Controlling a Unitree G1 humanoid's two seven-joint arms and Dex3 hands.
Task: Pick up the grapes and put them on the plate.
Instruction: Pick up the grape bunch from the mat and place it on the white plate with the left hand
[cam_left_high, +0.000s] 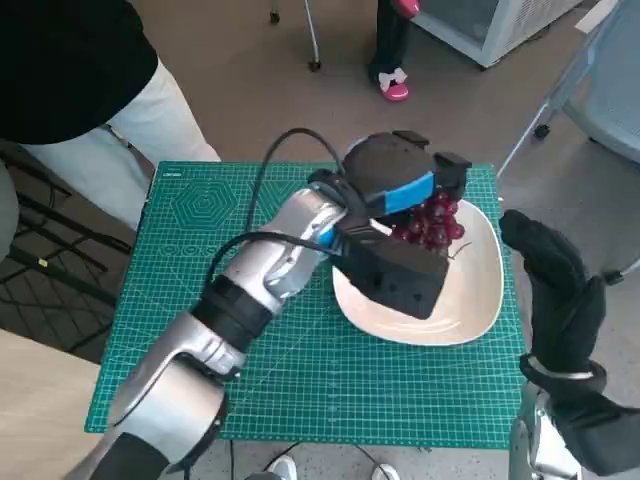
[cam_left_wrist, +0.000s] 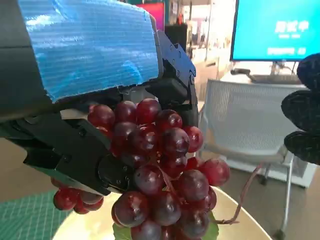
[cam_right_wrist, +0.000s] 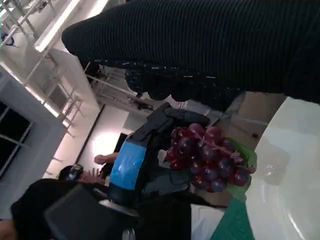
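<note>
My left hand grips a bunch of dark red grapes and holds it over the far part of the white plate. In the left wrist view the grapes hang from my black fingers just above the plate's rim. The right wrist view shows the grapes in the left hand beside the plate. My gloved right hand hovers to the right of the plate, fingers spread, holding nothing.
A green cutting mat covers the table. A person in a black top and pale trousers stands at the far left. Another person's pink shoes and chair legs are beyond the table.
</note>
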